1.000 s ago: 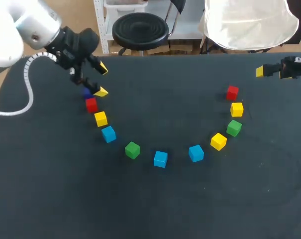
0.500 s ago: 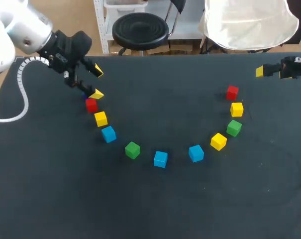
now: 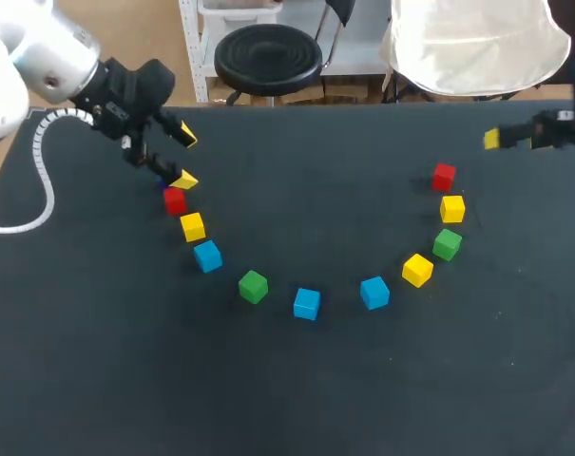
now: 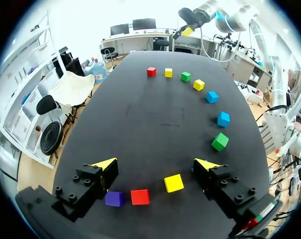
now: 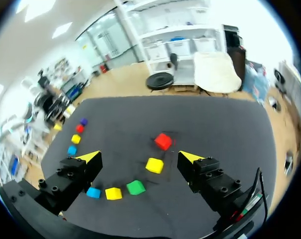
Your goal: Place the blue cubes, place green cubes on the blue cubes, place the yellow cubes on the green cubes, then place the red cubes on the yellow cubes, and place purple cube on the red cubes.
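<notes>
Black desk point(image 3: 316, 399), carrying 11 cubes in a U-shaped arc, each sitting singly on the surface.

- Blue cubes, 3: 1 on the left limb point(image 3: 208, 256) and 2 along the base of the arc point(image 3: 307, 303) point(image 3: 374, 293).
- Green cubes, 2: 1 at lower left point(image 3: 254, 286), 1 on the right limb point(image 3: 448, 244).
- Yellow cubes, 3: 1 on the left limb point(image 3: 193, 226), 2 on the right limb point(image 3: 417, 270) point(image 3: 452, 208).
- Red cubes, 2: 1 near the left tip of the arc point(image 3: 175, 200), 1 at the right tip point(image 3: 444, 177).
- Purple cube point(image 4: 114, 198), 1: at the left tip, just beside the red cube, close to 1 finger of the left claw; mostly hidden in the head view.
- Left claw point(image 3: 185, 158): fingers spread, gripping nothing, hanging over the left end of the arc, with purple, red and yellow cubes between its fingers in the wrist view.
- Right claw point(image 5: 139, 157): fingers spread, gripping nothing, at the desk's far right edge, well apart from the right limb.
</notes>
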You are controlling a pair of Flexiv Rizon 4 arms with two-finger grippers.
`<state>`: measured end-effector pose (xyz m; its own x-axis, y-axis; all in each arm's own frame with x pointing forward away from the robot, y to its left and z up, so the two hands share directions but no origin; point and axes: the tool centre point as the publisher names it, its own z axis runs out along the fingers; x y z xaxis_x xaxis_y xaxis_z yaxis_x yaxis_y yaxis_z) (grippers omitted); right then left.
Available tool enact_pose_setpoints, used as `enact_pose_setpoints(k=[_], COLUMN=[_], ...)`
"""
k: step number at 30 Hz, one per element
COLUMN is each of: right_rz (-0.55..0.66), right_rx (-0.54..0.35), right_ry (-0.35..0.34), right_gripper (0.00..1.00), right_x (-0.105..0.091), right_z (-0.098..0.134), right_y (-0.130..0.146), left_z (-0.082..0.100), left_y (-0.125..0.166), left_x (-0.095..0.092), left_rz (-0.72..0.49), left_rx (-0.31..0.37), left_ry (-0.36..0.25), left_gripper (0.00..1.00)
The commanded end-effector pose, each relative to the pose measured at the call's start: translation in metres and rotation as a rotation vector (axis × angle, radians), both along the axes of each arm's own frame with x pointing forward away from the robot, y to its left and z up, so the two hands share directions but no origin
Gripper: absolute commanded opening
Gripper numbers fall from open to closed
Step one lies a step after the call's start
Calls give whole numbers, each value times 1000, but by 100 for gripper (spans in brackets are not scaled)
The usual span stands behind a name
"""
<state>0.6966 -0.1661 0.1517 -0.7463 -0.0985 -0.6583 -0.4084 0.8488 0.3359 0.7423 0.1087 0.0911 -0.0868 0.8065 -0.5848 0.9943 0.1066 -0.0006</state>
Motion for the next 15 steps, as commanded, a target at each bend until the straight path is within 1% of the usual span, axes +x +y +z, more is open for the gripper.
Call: enact_pose_setpoints(k=[1, 3, 8, 10, 13, 15], right_rz=[240, 339, 562, 635, 794, 816], right_rx=[-133, -177, -230, -229, -202, -186], right_ry=[2, 3, 21, 28, 47, 68], right_gripper=[100, 100, 100, 100, 100, 100], right_x=[-1, -5, -15, -19, -27, -30], right_z=[9, 11, 5, 1, -7, -11], right_y=[34, 48, 79, 91, 115, 122], left_z=[0, 0, 0, 0, 0, 0], left_y=[0, 0, 0, 0, 0, 0], left_x=[-1, -1, -1, -1, -1, -1], left_rz=[1, 1, 1, 1, 1, 1], left_rx=[0, 0, 0, 0, 0, 0], left_ry=[-3, -3, -3, -3, -3, -3], left_gripper=[100, 100, 100, 100, 100, 100])
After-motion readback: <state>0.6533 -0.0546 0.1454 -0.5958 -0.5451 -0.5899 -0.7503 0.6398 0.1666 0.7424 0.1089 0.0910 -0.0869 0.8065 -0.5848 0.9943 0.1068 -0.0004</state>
